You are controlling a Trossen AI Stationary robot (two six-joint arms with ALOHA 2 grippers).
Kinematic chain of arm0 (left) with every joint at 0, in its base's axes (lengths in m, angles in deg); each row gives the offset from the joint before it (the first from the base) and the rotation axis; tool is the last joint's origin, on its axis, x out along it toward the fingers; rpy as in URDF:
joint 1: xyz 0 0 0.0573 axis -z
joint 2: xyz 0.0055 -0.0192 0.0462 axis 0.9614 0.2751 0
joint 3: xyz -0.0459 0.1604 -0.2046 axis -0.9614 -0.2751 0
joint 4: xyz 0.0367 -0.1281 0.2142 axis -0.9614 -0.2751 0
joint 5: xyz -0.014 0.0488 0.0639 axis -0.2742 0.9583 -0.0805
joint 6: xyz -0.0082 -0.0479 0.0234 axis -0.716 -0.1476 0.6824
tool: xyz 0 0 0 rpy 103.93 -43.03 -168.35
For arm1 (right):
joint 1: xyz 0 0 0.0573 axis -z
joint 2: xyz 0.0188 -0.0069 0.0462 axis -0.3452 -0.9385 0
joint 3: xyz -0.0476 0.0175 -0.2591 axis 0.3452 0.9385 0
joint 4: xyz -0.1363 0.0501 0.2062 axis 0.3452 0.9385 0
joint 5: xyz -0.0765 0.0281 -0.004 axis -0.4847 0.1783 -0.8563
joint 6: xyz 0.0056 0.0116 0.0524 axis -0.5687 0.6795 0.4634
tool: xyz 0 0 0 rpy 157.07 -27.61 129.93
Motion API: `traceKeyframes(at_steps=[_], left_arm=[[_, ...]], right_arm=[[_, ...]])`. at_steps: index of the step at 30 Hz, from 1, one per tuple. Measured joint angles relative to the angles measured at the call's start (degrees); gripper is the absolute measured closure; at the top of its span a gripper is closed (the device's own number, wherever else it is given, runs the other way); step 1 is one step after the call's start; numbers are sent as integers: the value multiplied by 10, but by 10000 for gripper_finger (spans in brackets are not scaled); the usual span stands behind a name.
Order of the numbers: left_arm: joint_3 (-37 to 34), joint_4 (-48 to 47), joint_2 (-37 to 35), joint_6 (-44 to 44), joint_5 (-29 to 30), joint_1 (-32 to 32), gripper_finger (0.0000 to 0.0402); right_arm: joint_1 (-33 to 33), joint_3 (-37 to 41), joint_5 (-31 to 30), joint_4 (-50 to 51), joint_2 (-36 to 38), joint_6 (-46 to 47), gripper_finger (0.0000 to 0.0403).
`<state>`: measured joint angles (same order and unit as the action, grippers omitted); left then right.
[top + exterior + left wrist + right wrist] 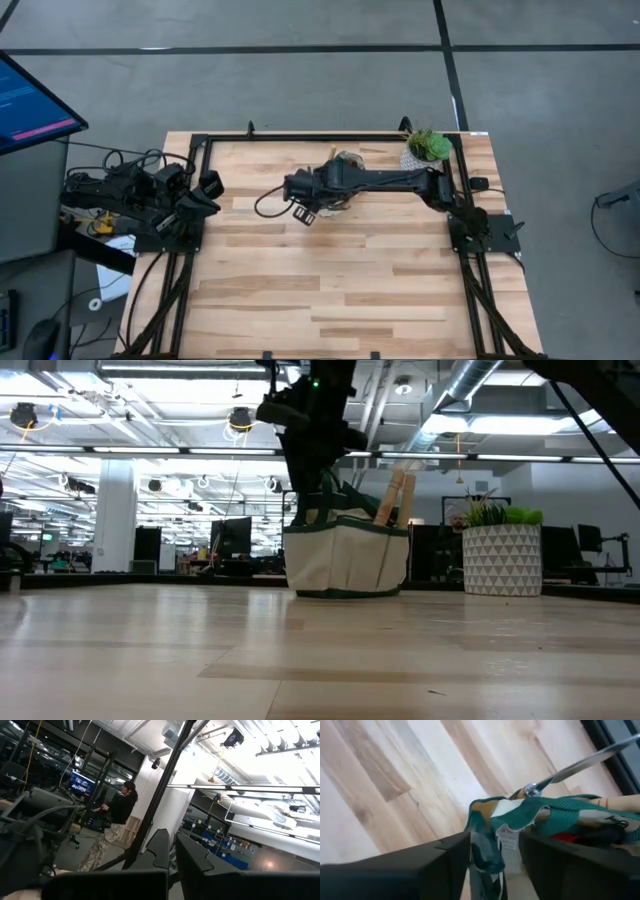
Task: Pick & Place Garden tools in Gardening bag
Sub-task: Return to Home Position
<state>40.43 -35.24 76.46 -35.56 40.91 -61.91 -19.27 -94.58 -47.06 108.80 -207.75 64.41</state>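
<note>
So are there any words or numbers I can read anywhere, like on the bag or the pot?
No, nothing here can be read.
Screen beside the table: it shows lines of text, too small to read.
White tag on the gardening bag: any print is too blurred to read.
Plant pot: only a triangle pattern, no words.

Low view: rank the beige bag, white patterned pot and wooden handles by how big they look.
Largest: beige fabric bag with green trim
Then: white patterned plant pot, nearness unsure
Smallest: pale wooden tool handles
</note>
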Motion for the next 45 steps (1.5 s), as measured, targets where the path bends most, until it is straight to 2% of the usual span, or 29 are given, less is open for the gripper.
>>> traceKeyframes(at_steps=[6,9,12,16,19,26,37,41,45], left_arm=[[0,0,0,0,0,0,400],[0,0,0,1,0,0,400],[0,0,0,1,0,0,400],[0,0,-1,1,2,0,400],[0,1,-2,1,12,0,400],[0,0,-2,15,74,0,400],[0,-3,-2,37,163,0,400],[0,-9,-1,37,191,0,400],[0,-11,0,42,230,0,400]], right_arm=[[4,-2,2,-7,3,-1,186],[4,-29,11,-10,10,-1,158],[0,-78,11,8,11,-2,146],[-12,-63,-2,-19,57,-12,143],[-26,-64,-15,-25,106,-45,143],[-78,-64,-153,-9,222,-152,143],[-84,-62,-156,143,419,-164,151],[-83,-4,-159,137,521,-165,161],[-83,112,-171,83,641,-165,171]])
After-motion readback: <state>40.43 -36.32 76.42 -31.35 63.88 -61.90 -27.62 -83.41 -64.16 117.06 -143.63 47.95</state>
